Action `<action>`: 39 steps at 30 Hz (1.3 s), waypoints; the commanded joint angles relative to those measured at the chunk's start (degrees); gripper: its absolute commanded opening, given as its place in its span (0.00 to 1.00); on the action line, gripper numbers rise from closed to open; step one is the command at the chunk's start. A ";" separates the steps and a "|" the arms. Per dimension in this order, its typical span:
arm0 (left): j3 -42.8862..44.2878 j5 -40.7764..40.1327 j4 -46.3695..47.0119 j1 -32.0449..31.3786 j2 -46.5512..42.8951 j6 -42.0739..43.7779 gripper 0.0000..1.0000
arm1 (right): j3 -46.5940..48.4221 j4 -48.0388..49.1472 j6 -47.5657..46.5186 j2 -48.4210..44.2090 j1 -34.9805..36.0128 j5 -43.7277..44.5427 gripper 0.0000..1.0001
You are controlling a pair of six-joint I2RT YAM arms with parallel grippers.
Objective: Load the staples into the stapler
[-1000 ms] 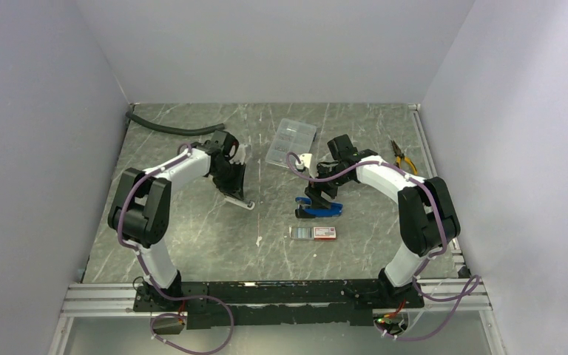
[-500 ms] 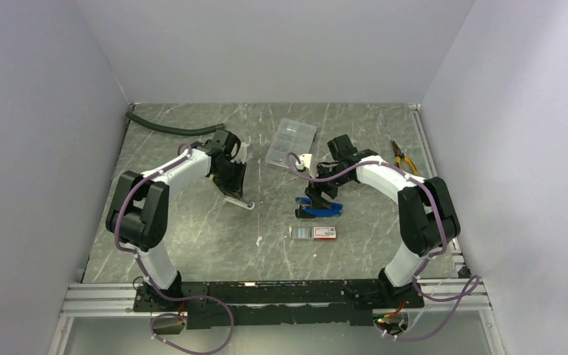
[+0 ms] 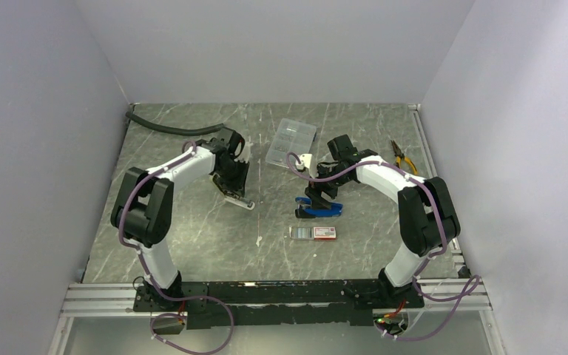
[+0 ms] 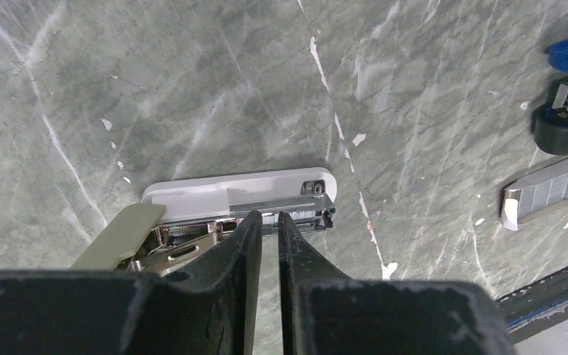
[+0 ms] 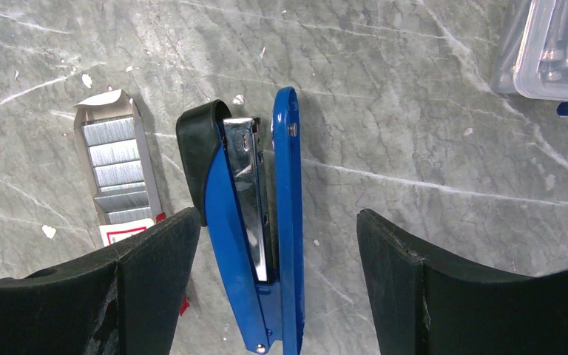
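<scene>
I have the left pincer [image 4: 265, 216] standing tips-down over the white stapler [image 4: 237, 194] on the left half of the surface [image 3: 192, 244]. Its fingers [image 4: 229, 259] are pressed almost together, with only a slit between them. The stapler lies with its top swung back, so the chrome channel faces up. A finely ridged silvery strip shows in that channel right at the tips. I read the narrow setting as suited to a thin strip, but I cannot tell whether the tips are pinching it or only poised over it.

The right pincer [image 5: 277, 222] is spread wide and hangs astride the blue stapler [image 5: 287, 185] without touching it, one finger on each side. I judge it is placed there to steady or close that stapler when needed. That one lies opened too, its chrome magazine bared beside the blue arm, with a black pad at one end.

The staples [image 5: 115, 170] sit in their tray, slid part way out of the small white box with the red end [image 3: 327, 232]. It lies on the surface just near of the blue stapler, right of centre. They look like short silvery-grey blocks laid end to end, fine-lined and slightly uneven.

Farther off lie a clear compartment case [image 3: 291, 142] and, at the far right, pliers [image 3: 403, 157].
</scene>
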 commanded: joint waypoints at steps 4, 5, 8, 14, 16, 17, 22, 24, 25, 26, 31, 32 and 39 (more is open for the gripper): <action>1.94 -1.22 -0.61 -0.71 0.78 1.57 0.18 | 0.63 -0.26 -1.27 -0.93 0.06 -0.17 0.81; 1.99 -1.14 -0.56 -0.77 0.92 1.57 0.18 | 0.64 -0.26 -1.31 -0.97 0.06 -0.17 0.81; 2.28 -1.16 -0.72 -0.86 1.47 1.57 0.18 | 0.68 -0.22 -1.35 -0.89 0.06 -0.17 0.81; 2.59 -1.26 -1.04 -1.03 1.94 1.65 0.17 | 0.67 -0.23 -1.28 -0.95 0.00 -0.09 0.81; 2.44 -1.49 -0.90 -1.04 1.83 1.75 0.17 | 0.66 -0.23 -1.28 -0.95 -0.03 -0.08 0.81; 2.35 -1.59 -0.95 -1.04 1.91 1.75 0.17 | 0.67 -0.23 -1.27 -0.89 -0.03 -0.14 0.81; 1.88 -2.05 -0.53 -1.04 1.28 2.00 0.17 | 0.67 -0.20 -1.27 -0.89 -0.03 -0.09 0.81; 1.46 -2.21 -0.40 -1.10 0.98 2.09 0.17 | 0.69 -0.28 -1.23 -0.89 -0.03 -0.16 0.81; 1.24 -2.31 -0.19 -1.08 0.73 2.08 0.18 | 0.75 -0.32 -1.23 -0.82 0.00 -0.09 0.81; 1.08 -2.32 -0.09 -1.12 0.47 2.14 0.18 | 0.76 -0.40 -1.19 -0.80 -0.02 -0.14 0.81; -0.19 -2.50 0.88 -1.19 -1.51 2.40 0.18 | 0.75 -0.36 -1.18 -0.80 0.02 -0.18 0.81; -0.34 -2.60 0.90 -1.21 -1.62 2.44 0.18 | 0.83 -0.49 -1.25 -0.68 -0.02 -0.19 0.81; -0.33 -1.87 0.73 -1.30 -1.63 2.66 0.18 | 1.03 -0.67 -1.26 -0.44 -0.02 -0.18 0.81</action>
